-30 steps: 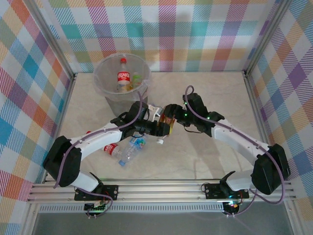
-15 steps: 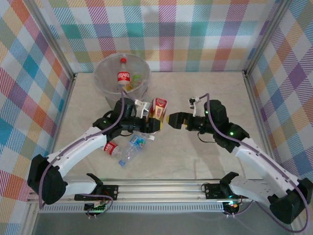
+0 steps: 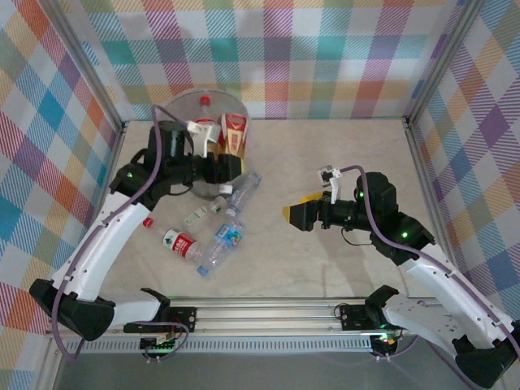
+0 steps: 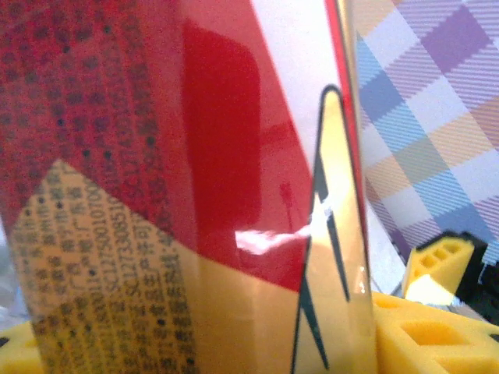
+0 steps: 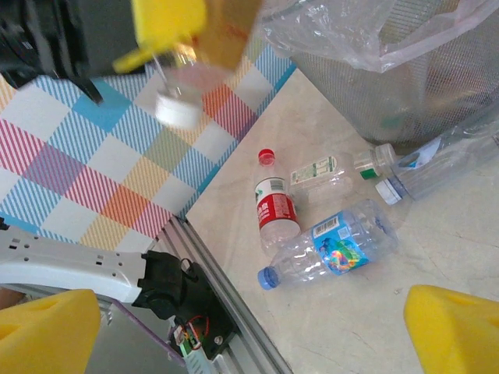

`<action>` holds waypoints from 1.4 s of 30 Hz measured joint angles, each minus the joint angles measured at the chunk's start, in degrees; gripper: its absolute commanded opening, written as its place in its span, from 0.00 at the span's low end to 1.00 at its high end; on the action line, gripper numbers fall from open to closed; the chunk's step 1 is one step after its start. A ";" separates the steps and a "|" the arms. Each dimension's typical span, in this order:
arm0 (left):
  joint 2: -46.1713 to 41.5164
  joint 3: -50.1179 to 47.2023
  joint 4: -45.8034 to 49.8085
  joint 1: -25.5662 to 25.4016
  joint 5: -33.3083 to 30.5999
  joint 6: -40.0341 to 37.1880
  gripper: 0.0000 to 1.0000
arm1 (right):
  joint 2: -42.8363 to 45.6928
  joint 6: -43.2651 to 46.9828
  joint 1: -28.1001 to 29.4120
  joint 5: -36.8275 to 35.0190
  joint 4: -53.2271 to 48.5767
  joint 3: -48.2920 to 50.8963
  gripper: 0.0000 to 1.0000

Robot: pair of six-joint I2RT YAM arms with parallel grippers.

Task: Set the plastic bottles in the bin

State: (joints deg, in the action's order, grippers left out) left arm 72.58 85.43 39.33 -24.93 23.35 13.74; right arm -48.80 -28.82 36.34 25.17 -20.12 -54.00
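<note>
Tabletop (image 3: 325, 252): pale marble-look slab behind an aluminium rail.
Loose bottles: red-label bottle (image 3: 180, 242) and blue-label bottle (image 3: 221, 244) lie side by side; green-label bottle (image 3: 199, 215) and clear bottle (image 3: 244, 188) lie by the bin's foot.
Right gripper (image 3: 299, 208): fingers spread, empty, held aside, likely giving room.
Left gripper (image 3: 230, 154): clamped on red-and-orange bottle (image 3: 235, 130), cap down over the bin (image 3: 180, 99), seemingly for dropping.
Walls: pastel plaid.

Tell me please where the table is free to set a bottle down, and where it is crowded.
Free: the far table between the bin and the right wall, and the middle between the blue-label bottle and the right gripper. Crowded: before the bin, where loose bottles lie close.
</note>
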 measured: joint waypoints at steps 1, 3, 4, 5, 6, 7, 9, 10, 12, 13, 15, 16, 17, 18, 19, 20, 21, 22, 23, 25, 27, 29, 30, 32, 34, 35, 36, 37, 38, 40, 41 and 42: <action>1.11 2.60 1.29 0.79 -0.87 -0.59 0.61 | 0.00 0.02 0.00 -0.02 -0.22 -0.02 1.00; 3.30 6.91 3.41 2.45 -2.58 -1.55 0.61 | 0.00 0.20 0.00 -0.13 -0.61 0.00 1.00; 4.70 9.07 4.63 3.48 -3.76 -1.92 0.61 | 0.00 0.20 0.00 -0.24 -0.68 -0.02 1.00; 6.14 10.97 5.70 4.46 -5.01 -2.43 0.61 | 0.00 0.20 0.00 -0.42 -0.79 -0.02 1.00; 7.50 12.61 6.64 5.42 -5.99 -2.91 0.61 | 0.02 0.17 0.00 -0.48 -0.85 0.00 1.00; 8.90 14.08 7.48 6.27 -7.08 -3.37 0.61 | 0.07 0.17 0.00 -0.63 -0.94 -0.02 1.00; 11.69 16.74 8.87 7.80 -9.18 -4.33 0.61 | 0.26 0.17 0.00 -0.70 -1.07 0.00 1.00; 13.33 18.05 9.62 8.59 -10.32 -4.92 0.61 | 0.48 0.15 0.00 -0.87 -1.11 0.00 1.00; 15.93 20.04 10.49 9.66 -12.15 -5.88 0.61 | 1.07 0.15 0.00 -1.14 -1.16 0.00 1.00; 17.46 21.18 10.97 10.23 -13.27 -6.40 0.61 | 1.46 0.15 0.00 -1.38 -1.20 0.00 1.00; 20.04 22.97 11.65 11.08 -15.13 -7.17 0.61 | 2.19 0.13 0.00 -1.77 -1.22 0.00 1.00; 21.24 23.58 11.72 11.58 -15.93 -7.39 0.61 | 2.56 0.11 0.00 -2.01 -1.25 0.04 1.00; 22.25 24.00 11.74 12.09 -16.31 -7.43 0.61 | 2.97 0.07 0.00 -2.19 -1.22 0.22 1.00; 23.15 24.35 11.69 12.61 -16.65 -7.43 0.61 | 3.34 -0.07 0.00 -2.23 -1.22 0.50 1.00; 24.00 24.72 11.67 13.22 -16.96 -7.45 0.61 | 3.76 -0.09 0.00 -2.45 -1.22 0.94 1.00; 25.07 25.38 11.82 13.90 -17.35 -7.52 0.61 | 4.13 -0.26 0.00 -2.64 -1.40 1.44 1.00; 25.97 26.16 12.00 14.38 -17.70 -7.58 0.61 | 4.33 -0.28 0.00 -2.69 -1.46 1.86 1.00; 27.17 27.26 12.15 14.88 -18.16 -7.63 0.61 | 4.42 -0.31 0.00 -2.86 -1.77 2.16 1.00; 28.09 27.93 12.13 15.23 -18.53 -7.67 0.61 | 4.46 -0.33 0.00 -3.06 -1.92 2.47 1.00; 28.98 28.09 12.20 15.58 -19.23 -7.98 0.62 | 4.46 -0.35 0.00 -3.28 -2.43 2.71 1.00; 29.49 28.11 12.59 15.76 -19.74 -8.50 0.62 | 4.68 -0.46 0.00 -3.65 -2.67 2.71 1.00; 29.77 28.09 13.05 15.76 -20.04 -8.92 0.63 | 5.16 -0.48 0.00 -3.91 -2.80 2.71 1.00; 29.81 28.09 13.09 15.76 -20.06 -9.11 0.63 | 5.33 -0.48 0.00 -4.02 -2.80 2.71 1.00; 29.86 28.09 13.09 15.76 -20.48 -9.40 0.65 | 5.57 -0.50 0.00 -4.33 -2.78 2.71 1.00; 29.86 28.09 13.09 15.76 -20.87 -9.77 0.67 | 5.53 -0.50 0.00 -4.50 -2.82 2.71 1.00; 29.86 28.06 13.09 15.78 -21.00 -9.97 0.68 | 5.51 -0.50 0.00 -4.57 -2.84 2.71 1.00; 29.86 28.06 13.09 15.78 -21.14 -10.14 0.69 | 5.49 -0.50 0.00 -4.59 -2.91 2.71 1.00; 29.86 28.00 13.09 15.78 -21.31 -10.21 0.71 | 5.46 -0.52 0.00 -4.72 -2.95 2.71 1.00; 29.86 27.96 13.11 15.78 -21.51 -10.27 0.73 | 5.46 -0.50 0.00 -4.76 -2.95 2.71 1.00; 29.83 27.85 13.09 15.80 -21.62 -10.38 0.76 | 5.46 -0.52 0.00 -4.81 -2.95 2.71 1.00; 29.79 27.76 13.09 15.82 -21.70 -10.40 0.78 | 5.46 -0.52 0.00 -4.81 -2.97 2.71 1.00; 29.73 27.69 13.09 15.82 -21.79 -10.32 0.80 | 5.46 -0.52 0.00 -4.83 -2.95 2.71 1.00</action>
State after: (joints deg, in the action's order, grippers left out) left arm 102.30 113.12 52.42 -9.10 1.56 3.42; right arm -43.33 -29.34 36.34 20.34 -23.07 -51.29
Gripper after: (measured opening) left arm 0.771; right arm 0.996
